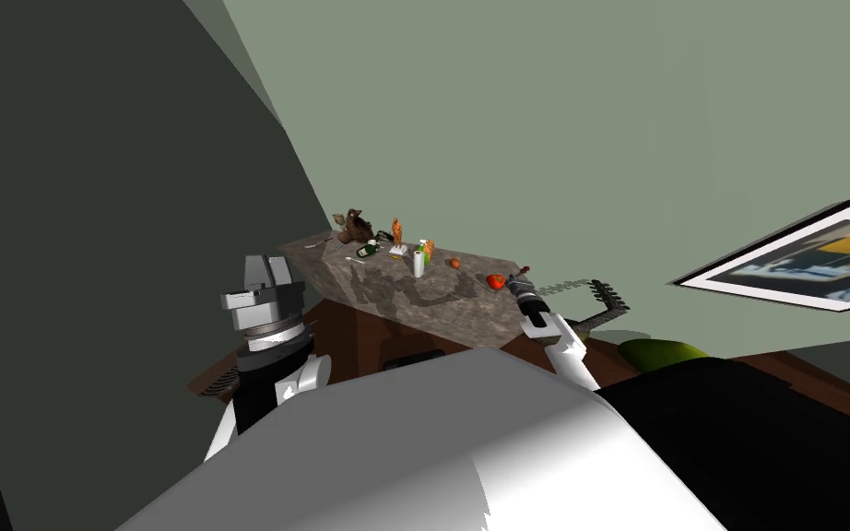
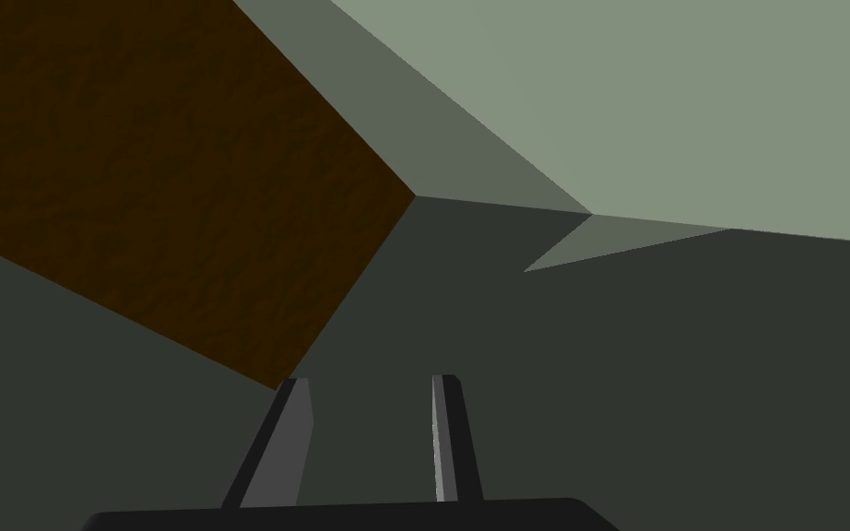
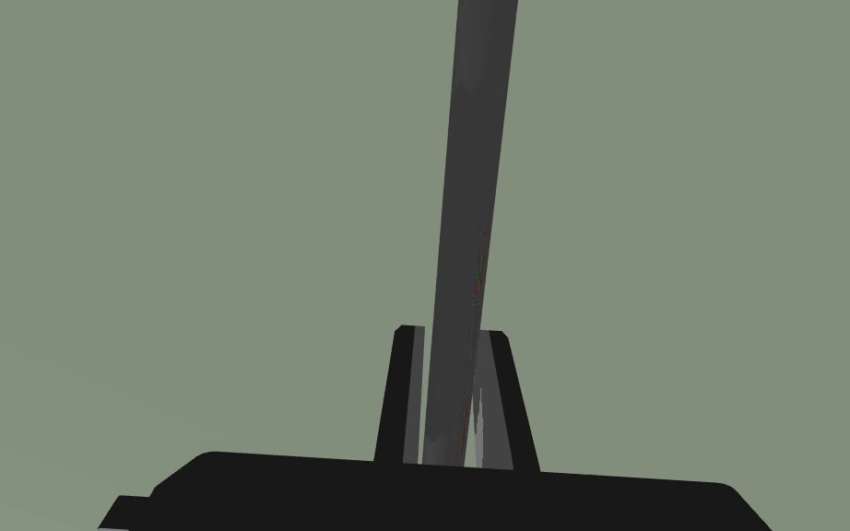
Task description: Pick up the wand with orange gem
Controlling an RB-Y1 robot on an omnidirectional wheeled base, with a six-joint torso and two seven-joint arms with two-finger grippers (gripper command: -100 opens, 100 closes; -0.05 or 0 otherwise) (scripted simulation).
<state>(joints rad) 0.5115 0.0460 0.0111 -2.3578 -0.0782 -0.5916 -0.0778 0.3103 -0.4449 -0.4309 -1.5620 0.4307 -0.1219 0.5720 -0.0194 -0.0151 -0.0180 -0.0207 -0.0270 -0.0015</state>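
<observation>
A long dark grey shaft, the wand (image 3: 474, 138), rises between the fingers of my right gripper (image 3: 451, 332), which is shut on its lower end; a faint orange fleck shows on the shaft, and its gem end runs out of the picture. In the head view my right gripper (image 1: 519, 279) hangs just above the right end of the stone-topped counter (image 1: 414, 300), beside a red round thing (image 1: 496, 281). My left gripper (image 1: 266, 275) is raised off the counter's left side. Its fingers (image 2: 296, 433) stand apart with nothing between them.
On the counter stand a white bottle (image 1: 419, 264), a small orange ball (image 1: 454, 263), an orange figure (image 1: 397, 230), a brown figure (image 1: 355, 226) and a lying dark bottle (image 1: 368, 249). A dark rack (image 1: 598, 300) and a green object (image 1: 658, 352) lie to the right.
</observation>
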